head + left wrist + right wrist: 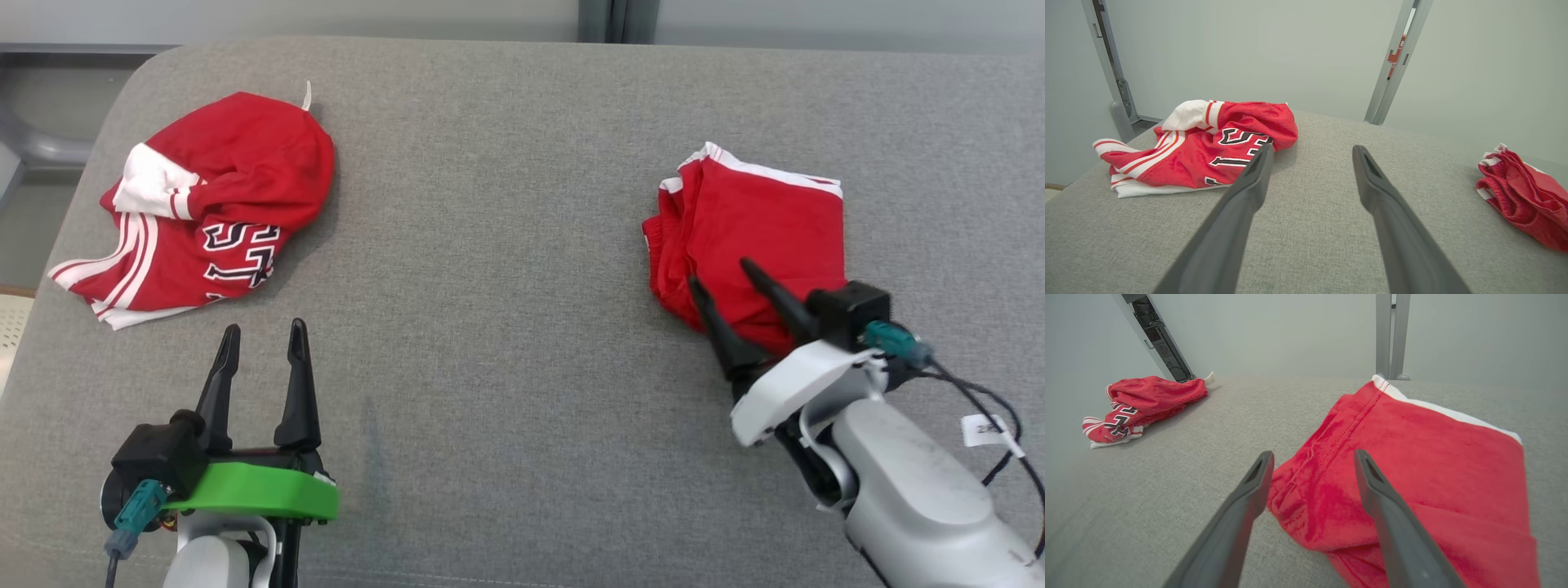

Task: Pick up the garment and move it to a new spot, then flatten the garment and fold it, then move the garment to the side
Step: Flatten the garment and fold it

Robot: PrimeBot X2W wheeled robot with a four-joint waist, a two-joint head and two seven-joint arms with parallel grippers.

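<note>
Folded shorts (759, 237) lie at the right of the grey pad (506, 245), with the right gripper (719, 273) spread wide over their near edge, holding nothing.
The cloth looks soft and light, and would likely sag and unfold if pinched by one layer. The bunched left edge, all layers together, seems the safest hold. The crumpled jersey (237, 188) lies well apart, and the left gripper (265, 327) hovers near it, wide and empty.
</note>
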